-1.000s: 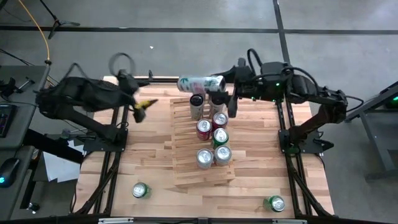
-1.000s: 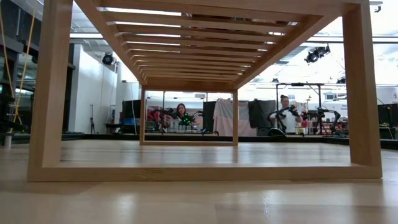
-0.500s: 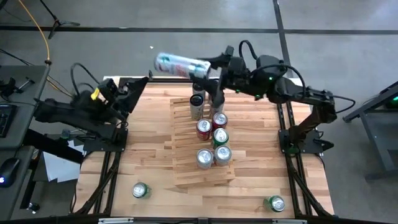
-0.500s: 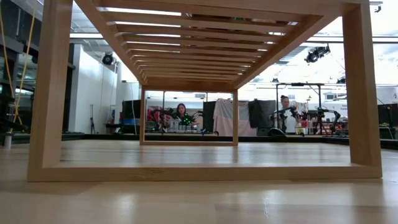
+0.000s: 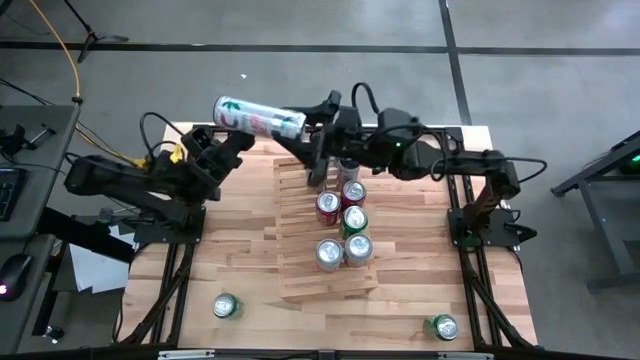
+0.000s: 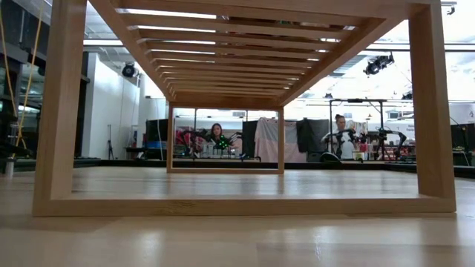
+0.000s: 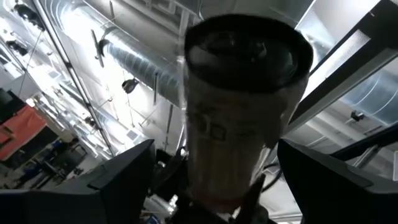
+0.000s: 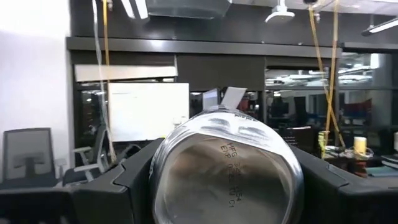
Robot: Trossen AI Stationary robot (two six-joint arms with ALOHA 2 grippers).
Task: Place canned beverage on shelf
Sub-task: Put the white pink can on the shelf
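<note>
Can point(image 5: 260, 117) now swings toward 10 o'clock off shelf point(image 5: 300, 270), clamped in my R gripper point(image 5: 312, 122); L gripper point(image 5: 222, 152) rising to it, fingers apart—handover, I reckon.

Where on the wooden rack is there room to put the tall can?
The shelf has a bare strip along its left-arm side, beside the left red can and left silver can, and a small patch at its front end. Its middle and right are crowded with cans. The right gripper holds the tall can by the left gripper.
</note>
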